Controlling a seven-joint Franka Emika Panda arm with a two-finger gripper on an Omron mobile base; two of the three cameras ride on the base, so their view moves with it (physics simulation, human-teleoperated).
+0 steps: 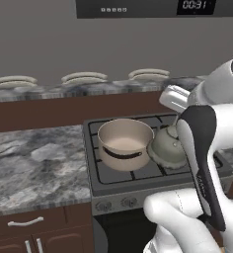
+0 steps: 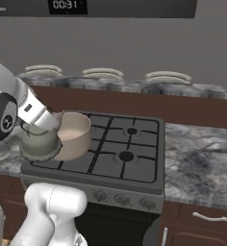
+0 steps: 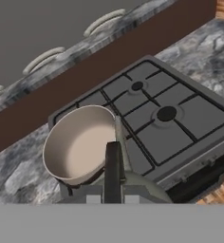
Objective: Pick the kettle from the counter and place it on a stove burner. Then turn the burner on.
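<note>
- The gripper (image 3: 113, 192) sits low in the hand view, at the bottom centre; its jaws are clenched on the kettle's thin dark arched handle (image 3: 113, 163), though the finger tips themselves are mostly cut off by the frame edge.
- In the left base view the arm's dark-padded forearm crosses the right half of the frame and hides the right side of the kettle (image 1: 165, 146); the hand itself shows in part above the kettle.
- In the right base view the kettle (image 2: 38, 143) shows at centre left, tucked under the silver wrist, over the front left corner of the cooktop (image 2: 149, 125).
- Whether the kettle rests on the grate or hangs just above it, I cannot tell.
- The stove burner beneath the kettle is hidden by the kettle's body.
- The large tan pot (image 1: 125, 143) stands on the cooktop, touching or all but touching the kettle.
- Two black burner caps (image 2: 126, 155) on the right side of the cooktop lie bare under the grate.
- Knobs (image 2: 121, 199) line the stove's front panel, small and hard to make out.
- The marbled counter (image 1: 34, 163) flanks the stove, above reddish-brown cabinets with silver handles (image 1: 24, 222).
- Behind a raised back ledge show three curved seat backs.
- A dark appliance at the top edge shows a clock display (image 1: 194, 5), blurred.
</note>
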